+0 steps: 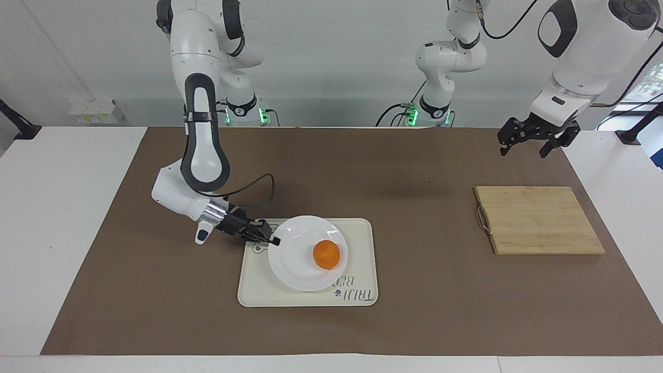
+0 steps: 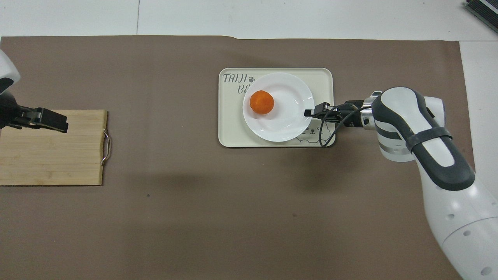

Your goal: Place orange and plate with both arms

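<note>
The white plate [image 1: 292, 261] [image 2: 286, 126] lies on the cream tray [image 1: 360, 233] [image 2: 229, 130] in the middle of the mat. The orange [image 1: 326, 255] [image 2: 262, 102] rests on the plate, off centre toward the left arm's end. My right gripper [image 1: 273, 240] [image 2: 308, 112] is low at the plate's edge toward the right arm's end, shut on its rim. My left gripper [image 1: 523, 151] [image 2: 62, 126] hangs open and holds nothing, high over the wooden board, where the left arm waits.
A bamboo cutting board [image 1: 538, 220] [image 2: 50, 155] with a metal handle lies at the left arm's end of the brown mat. The tray's printed lettering and bear show beside the plate. A black cable loops off the right wrist over the tray's corner.
</note>
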You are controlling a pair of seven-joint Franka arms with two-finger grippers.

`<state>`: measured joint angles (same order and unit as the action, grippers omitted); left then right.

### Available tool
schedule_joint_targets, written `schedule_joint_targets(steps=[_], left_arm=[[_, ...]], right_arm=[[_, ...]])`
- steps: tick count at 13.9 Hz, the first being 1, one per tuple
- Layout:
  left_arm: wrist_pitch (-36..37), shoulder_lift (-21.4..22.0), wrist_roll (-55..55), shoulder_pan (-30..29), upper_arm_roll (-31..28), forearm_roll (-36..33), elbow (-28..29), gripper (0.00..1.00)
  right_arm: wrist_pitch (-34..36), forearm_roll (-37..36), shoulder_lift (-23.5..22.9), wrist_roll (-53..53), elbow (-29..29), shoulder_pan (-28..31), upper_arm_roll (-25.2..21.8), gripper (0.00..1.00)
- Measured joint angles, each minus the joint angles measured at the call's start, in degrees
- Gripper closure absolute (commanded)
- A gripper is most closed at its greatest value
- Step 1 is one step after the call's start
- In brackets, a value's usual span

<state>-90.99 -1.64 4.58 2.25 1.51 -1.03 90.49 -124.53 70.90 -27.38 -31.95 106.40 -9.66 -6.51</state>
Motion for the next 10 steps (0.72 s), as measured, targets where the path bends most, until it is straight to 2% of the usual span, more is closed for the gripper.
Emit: schedule_joint_targets(steps=[2, 3, 4, 8, 10], left_arm=[[0.00, 0.00, 0.00, 0.00, 0.00, 0.00, 0.00, 0.00], [0.00, 0.00, 0.00, 0.00, 0.00, 0.00, 0.00, 0.00], [0.00, 0.00, 0.00, 0.00, 0.00, 0.00, 0.00, 0.00], [0.00, 0.00, 0.00, 0.00, 0.00, 0.00, 0.00, 0.00], [0.00, 0.00, 0.00, 0.00, 0.00, 0.00, 0.00, 0.00]], right_arm=[[-0.11, 0.02, -0.05, 0.00, -0.01, -0.01, 0.01, 0.64], [-0.14, 0.02, -0.05, 0.00, -0.01, -0.01, 0.01, 0.50], [-0.17, 0.02, -0.05, 0.00, -0.01, -0.01, 0.01, 0.43], [-0.26, 0.02, -0.05, 0.09, -0.19, 0.11, -0.09, 0.35], [-0.32, -0.18, -0.04, 0.78, -0.64, 0.25, -0.20, 0.25]])
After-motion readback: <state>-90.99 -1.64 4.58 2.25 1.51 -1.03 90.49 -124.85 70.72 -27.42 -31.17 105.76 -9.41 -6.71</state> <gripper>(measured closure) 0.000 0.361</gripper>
